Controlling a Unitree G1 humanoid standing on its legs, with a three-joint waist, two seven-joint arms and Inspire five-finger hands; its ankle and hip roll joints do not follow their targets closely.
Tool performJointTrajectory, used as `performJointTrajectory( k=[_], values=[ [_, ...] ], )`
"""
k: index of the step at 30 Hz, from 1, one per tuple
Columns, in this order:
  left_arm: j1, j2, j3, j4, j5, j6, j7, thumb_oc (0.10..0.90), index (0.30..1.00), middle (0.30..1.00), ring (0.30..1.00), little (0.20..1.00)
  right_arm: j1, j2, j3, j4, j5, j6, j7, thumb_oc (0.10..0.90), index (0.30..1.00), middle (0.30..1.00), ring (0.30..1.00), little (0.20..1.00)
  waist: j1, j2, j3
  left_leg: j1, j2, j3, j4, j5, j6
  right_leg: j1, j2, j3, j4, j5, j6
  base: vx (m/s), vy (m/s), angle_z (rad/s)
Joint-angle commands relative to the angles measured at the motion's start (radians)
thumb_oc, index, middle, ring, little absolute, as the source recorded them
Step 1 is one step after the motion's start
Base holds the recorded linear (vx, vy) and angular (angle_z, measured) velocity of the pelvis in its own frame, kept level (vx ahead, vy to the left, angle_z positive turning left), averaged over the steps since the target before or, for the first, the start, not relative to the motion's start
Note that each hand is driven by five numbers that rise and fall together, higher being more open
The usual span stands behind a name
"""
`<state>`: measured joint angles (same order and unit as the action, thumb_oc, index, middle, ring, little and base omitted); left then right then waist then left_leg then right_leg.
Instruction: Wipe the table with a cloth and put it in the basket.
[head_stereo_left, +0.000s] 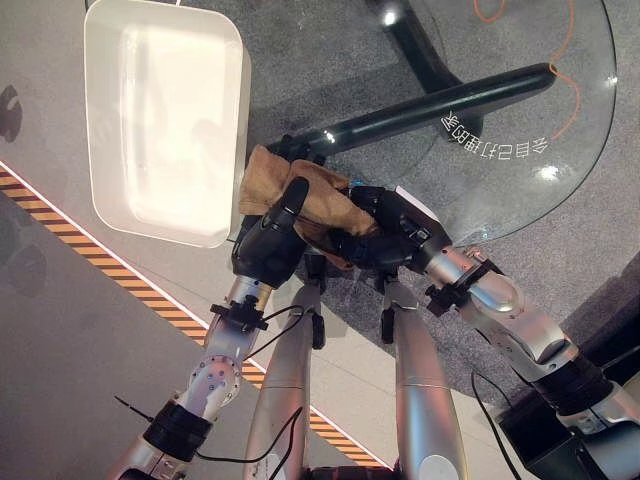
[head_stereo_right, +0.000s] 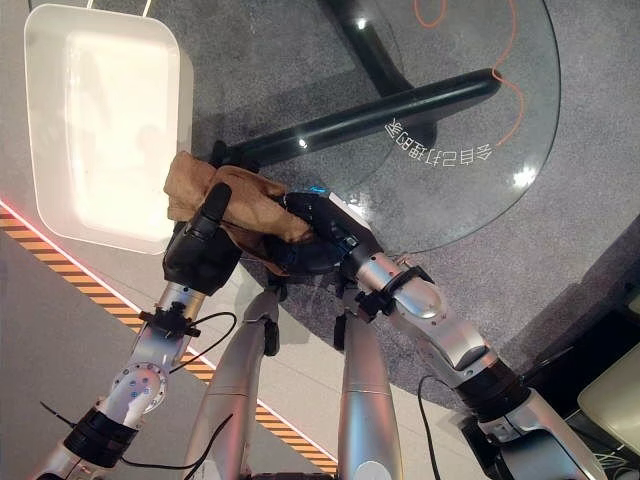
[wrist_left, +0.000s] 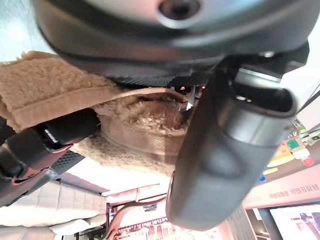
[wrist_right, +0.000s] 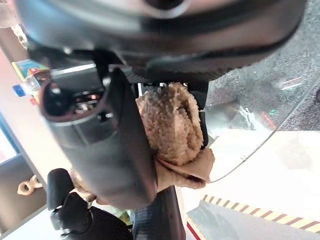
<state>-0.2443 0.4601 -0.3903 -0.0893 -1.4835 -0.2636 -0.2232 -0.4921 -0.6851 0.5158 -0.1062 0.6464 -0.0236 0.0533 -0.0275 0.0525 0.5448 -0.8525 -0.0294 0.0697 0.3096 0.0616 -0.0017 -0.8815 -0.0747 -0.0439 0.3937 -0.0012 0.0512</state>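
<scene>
A brown fuzzy cloth (head_stereo_left: 300, 195) is bunched between my two hands at the near edge of the round glass table (head_stereo_left: 520, 150). My left hand (head_stereo_left: 270, 240) is open round its left part from below, thumb up against the cloth (wrist_left: 125, 125). My right hand (head_stereo_left: 385, 230) is curled round its right part, and the cloth (wrist_right: 172, 125) bulges out past its fingers. The white rectangular basket (head_stereo_left: 165, 120) stands just left of the cloth, its near right corner almost touching it.
The glass table rests on a dark tubular base (head_stereo_left: 440, 105) seen through the top. An orange cable (head_stereo_left: 575, 85) loops on the glass at the far right. An orange-and-black striped line (head_stereo_left: 120, 275) crosses the floor below the basket.
</scene>
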Motion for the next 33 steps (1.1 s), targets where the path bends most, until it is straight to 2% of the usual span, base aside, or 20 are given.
performJointTrajectory(
  k=[1, 5, 10, 11, 12, 16, 33],
  values=[
    [-0.013, -0.020, -0.073, -0.161, 0.092, 0.024, -0.062, 0.800, 0.900, 0.900, 0.900, 0.900, -0.098, 0.086, 0.040, -0.180, 0.032, -0.074, 0.002, 0.100, 0.300, 0.300, 0.300, 0.200, 0.017, 0.012, -0.025, 0.025, -0.063, -0.009, 0.009, -0.048, 0.017, 0.029, 0.046, -0.007, -0.068, 0.031, 0.018, 0.00, 0.049, 0.00],
    [-0.010, -0.028, -0.070, -0.165, 0.085, 0.016, -0.064, 0.800, 0.900, 0.900, 0.900, 0.900, -0.103, 0.083, 0.063, -0.185, 0.007, 0.009, 0.020, 0.100, 0.300, 0.300, 0.300, 0.200, 0.020, 0.013, -0.025, 0.029, -0.064, -0.006, 0.001, -0.045, 0.018, 0.031, 0.045, -0.008, -0.072, 0.033, 0.017, 0.00, 0.034, 0.00],
    [-0.006, -0.030, -0.066, -0.169, 0.046, -0.014, -0.067, 0.800, 0.900, 0.900, 0.900, 0.900, -0.101, 0.073, 0.084, -0.180, 0.001, 0.036, 0.043, 0.100, 0.300, 0.300, 0.300, 0.200, 0.025, 0.012, -0.025, 0.030, -0.066, -0.008, -0.004, -0.042, 0.019, 0.033, 0.043, -0.012, -0.076, 0.035, 0.018, 0.00, 0.000, 0.00],
    [-0.005, -0.031, -0.066, -0.165, 0.040, -0.025, -0.072, 0.416, 0.571, 0.571, 0.571, 0.516, -0.102, 0.071, 0.088, -0.177, 0.003, 0.035, 0.048, 0.100, 0.300, 0.300, 0.300, 0.200, 0.026, 0.011, -0.025, 0.030, -0.067, -0.009, -0.004, -0.042, 0.019, 0.033, 0.042, -0.013, -0.077, 0.035, 0.018, 0.00, 0.000, 0.00],
    [-0.002, -0.037, -0.062, -0.156, 0.029, -0.046, -0.073, 0.100, 0.300, 0.300, 0.300, 0.200, -0.103, 0.074, 0.091, -0.165, -0.004, 0.036, 0.063, 0.100, 0.300, 0.300, 0.300, 0.200, 0.028, 0.009, -0.025, 0.030, -0.068, -0.011, -0.005, -0.042, 0.018, 0.034, 0.042, -0.015, -0.078, 0.035, 0.018, 0.00, 0.000, 0.00],
    [0.003, -0.050, -0.056, -0.151, 0.029, -0.075, -0.086, 0.100, 0.300, 0.300, 0.300, 0.200, -0.113, 0.071, 0.100, -0.155, -0.018, 0.052, 0.066, 0.100, 0.300, 0.300, 0.300, 0.200, 0.032, 0.008, -0.025, 0.031, -0.071, -0.012, -0.007, -0.040, 0.018, 0.034, 0.042, -0.020, -0.079, 0.035, 0.018, 0.00, 0.000, 0.02],
    [0.015, -0.057, -0.030, -0.143, 0.028, -0.066, -0.118, 0.100, 0.300, 0.300, 0.300, 0.200, -0.103, 0.035, 0.063, -0.137, -0.024, 0.051, 0.056, 0.100, 0.300, 0.300, 0.300, 0.200, 0.032, -0.006, -0.025, 0.049, -0.070, -0.009, -0.018, -0.041, 0.018, 0.050, 0.045, -0.022, -0.086, 0.040, 0.022, 0.00, 0.000, 0.01]
  ],
)
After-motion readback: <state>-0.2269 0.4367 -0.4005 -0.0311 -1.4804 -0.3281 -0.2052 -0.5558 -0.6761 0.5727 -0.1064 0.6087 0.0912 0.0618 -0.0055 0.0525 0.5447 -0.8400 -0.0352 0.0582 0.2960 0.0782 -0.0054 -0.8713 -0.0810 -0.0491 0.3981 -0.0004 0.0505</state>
